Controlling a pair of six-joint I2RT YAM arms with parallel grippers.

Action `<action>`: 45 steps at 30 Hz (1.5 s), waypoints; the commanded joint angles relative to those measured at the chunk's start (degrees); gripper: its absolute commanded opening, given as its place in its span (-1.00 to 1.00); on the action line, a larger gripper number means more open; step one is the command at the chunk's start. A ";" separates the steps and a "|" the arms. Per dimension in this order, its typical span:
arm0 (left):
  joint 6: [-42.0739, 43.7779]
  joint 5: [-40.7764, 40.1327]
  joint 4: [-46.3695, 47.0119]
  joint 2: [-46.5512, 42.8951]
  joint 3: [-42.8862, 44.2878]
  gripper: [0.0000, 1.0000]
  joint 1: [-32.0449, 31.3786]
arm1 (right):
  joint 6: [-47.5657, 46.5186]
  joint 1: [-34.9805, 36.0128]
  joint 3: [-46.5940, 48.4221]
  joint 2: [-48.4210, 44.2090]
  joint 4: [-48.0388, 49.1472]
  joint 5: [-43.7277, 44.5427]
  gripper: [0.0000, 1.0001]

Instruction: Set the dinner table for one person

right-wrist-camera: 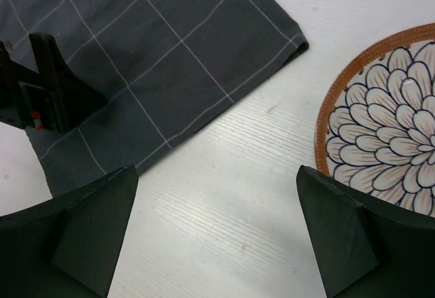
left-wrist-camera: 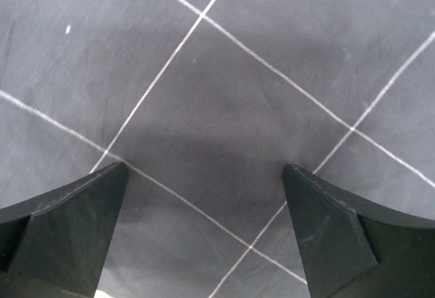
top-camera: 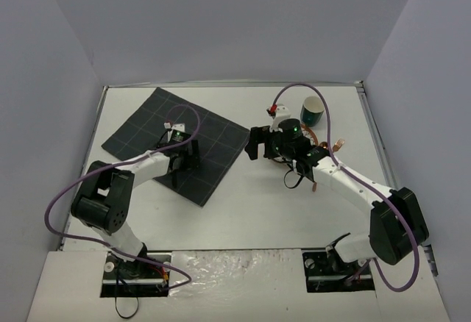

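The large plain white matte dinner table [top-camera: 243, 212] fills the view. A dark grey checked cloth mat [top-camera: 140, 131] lies skewed toward 10 o'clock with nothing set on it. A brown-rimmed, petal-patterned round plate [right-wrist-camera: 380, 128] and a green cup [top-camera: 312, 110] sit toward 2 o'clock (both off the mat), so the setting looks barely begun. The left gripper [left-wrist-camera: 204, 169] hangs over the mat, jaws spread and empty. The right gripper [right-wrist-camera: 217, 169], likewise spread and empty, has bare tabletop directly beneath it and the plate at its 3 o'clock.
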 commanded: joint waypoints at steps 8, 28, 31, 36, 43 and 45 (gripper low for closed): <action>-3.41 -7.43 -8.45 -5.63 -1.62 0.94 0.36 | 12.06 2.41 2.67 9.08 23.36 -7.34 0.93; -5.42 -6.40 -7.40 -6.07 -4.28 0.94 1.38 | 15.85 1.66 7.78 32.87 42.31 0.26 0.64; -6.33 -3.73 -5.71 -5.58 -5.20 0.94 2.45 | 15.62 1.57 6.80 33.02 42.67 2.90 0.65; -7.71 -1.39 -5.01 -4.48 -5.78 0.94 4.11 | 15.56 1.57 5.24 32.76 42.42 6.76 0.69; -10.03 0.04 -5.60 -5.03 -7.19 0.94 6.75 | 16.71 1.66 4.11 31.66 39.16 11.78 0.71; -10.30 0.39 -6.27 -5.15 -7.23 0.94 7.30 | 16.98 1.70 4.03 31.07 37.91 11.98 0.71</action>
